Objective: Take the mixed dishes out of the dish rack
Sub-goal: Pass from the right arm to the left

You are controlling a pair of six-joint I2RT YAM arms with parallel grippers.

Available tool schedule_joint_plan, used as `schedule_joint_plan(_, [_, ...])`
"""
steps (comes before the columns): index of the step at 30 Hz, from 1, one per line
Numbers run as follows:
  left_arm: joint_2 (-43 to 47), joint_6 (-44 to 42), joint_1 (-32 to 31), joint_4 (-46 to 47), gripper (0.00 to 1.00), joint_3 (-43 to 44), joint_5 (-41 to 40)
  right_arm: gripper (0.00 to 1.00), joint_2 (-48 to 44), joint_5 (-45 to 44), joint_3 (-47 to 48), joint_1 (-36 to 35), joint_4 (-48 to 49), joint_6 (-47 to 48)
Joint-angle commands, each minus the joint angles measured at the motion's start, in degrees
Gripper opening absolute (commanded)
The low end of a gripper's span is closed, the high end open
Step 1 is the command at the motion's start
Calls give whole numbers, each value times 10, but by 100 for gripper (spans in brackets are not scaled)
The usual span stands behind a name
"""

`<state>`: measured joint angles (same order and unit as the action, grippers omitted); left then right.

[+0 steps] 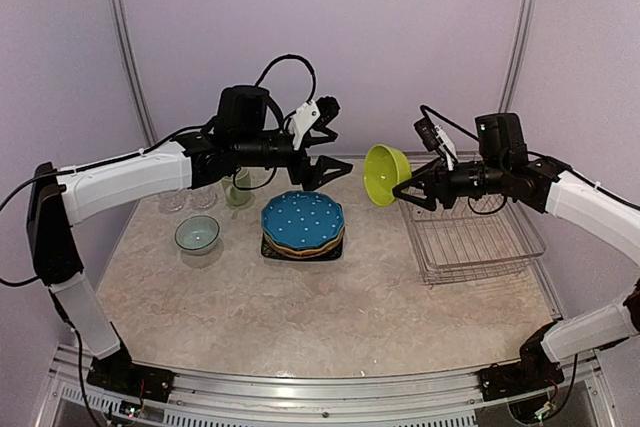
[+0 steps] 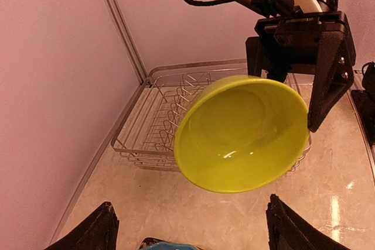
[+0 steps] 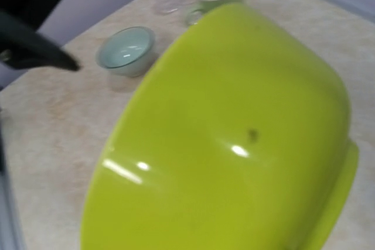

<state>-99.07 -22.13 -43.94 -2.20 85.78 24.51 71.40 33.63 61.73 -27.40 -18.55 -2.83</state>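
Fingers (image 2: 96,229) of left gripper (image 1: 332,142): wide apart, holding nothing, in the air left of the dish rack (image 1: 470,245).

Right gripper (image 1: 407,190): clamped around the outside of the lime bowl (image 1: 386,175). Bowl is raised off the table (image 1: 350,307), just beside the rack's left side, tipped on edge, hollow facing the left gripper.

Plate stack, well left of the rack: blue white-dotted plate (image 1: 302,219) on top, black square plate (image 1: 272,249) at the bottom.

Farther left of the rack:
- pale blue-green bowl (image 1: 197,234), contents not discernible
- pale green mug (image 1: 238,190)
- two clear glasses (image 1: 172,202)
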Motion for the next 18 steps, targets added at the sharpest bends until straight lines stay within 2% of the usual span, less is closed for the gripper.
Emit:
schedule_joint_plan(1, [-19,2,-8,-4,81,25,11,38,17,42,19,-28,34,-25])
schedule_joint_plan(6, [-33,5,-15,-6,74,38,13,37,35,48,38,-54,37,-25])
schedule_joint_plan(11, [-40,3,-18,-9,58,40,15,37,48,63,54,-67,40,-26])
schedule_joint_plan(15, [-43,-11,-19,-20,39,41,12,37,58,71,65,-71,27,-22])
schedule_joint_plan(18, [-44,-16,-19,-20,16,38,2,37,59,72,63,-71,23,-18])
